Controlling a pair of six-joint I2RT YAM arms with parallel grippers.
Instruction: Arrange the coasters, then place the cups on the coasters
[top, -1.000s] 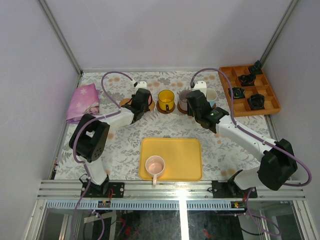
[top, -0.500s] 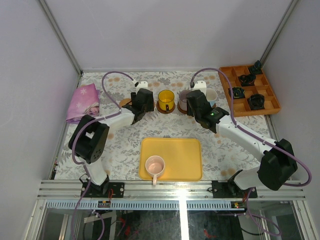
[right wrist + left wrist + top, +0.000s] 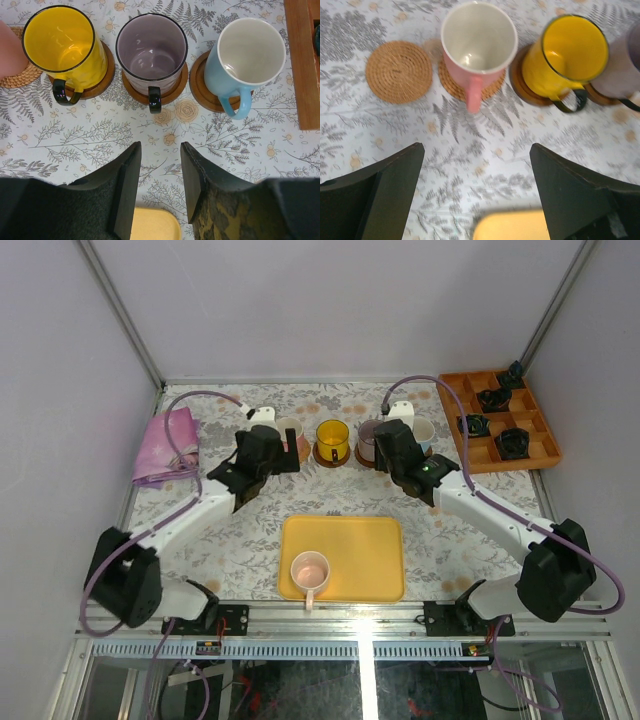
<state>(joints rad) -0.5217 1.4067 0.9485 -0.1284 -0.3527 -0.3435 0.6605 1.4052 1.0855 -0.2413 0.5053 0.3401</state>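
Observation:
A pale pink cup (image 3: 479, 37) stands on a tan woven coaster (image 3: 451, 85), handle toward me. An empty tan coaster (image 3: 398, 71) lies to its left. My left gripper (image 3: 476, 150) hangs open just short of the pink cup (image 3: 291, 433), holding nothing. To the right stand the yellow cup (image 3: 60, 40), the purple-grey cup (image 3: 152, 47) and the light blue cup (image 3: 250, 47), each on a dark brown coaster (image 3: 210, 102). My right gripper (image 3: 160, 150) is open and empty in front of the purple-grey cup. A second pink cup (image 3: 310, 568) sits on the yellow tray (image 3: 360, 540).
An orange compartment tray (image 3: 545, 445) with black objects stands at the back right. A pink cloth (image 3: 167, 445) lies at the far left. The yellow tray's edge (image 3: 512, 227) is just below my left fingers.
My left gripper opened, let go of the pink cup on the tan coaster and drew back toward the near left. The right arm has not moved.

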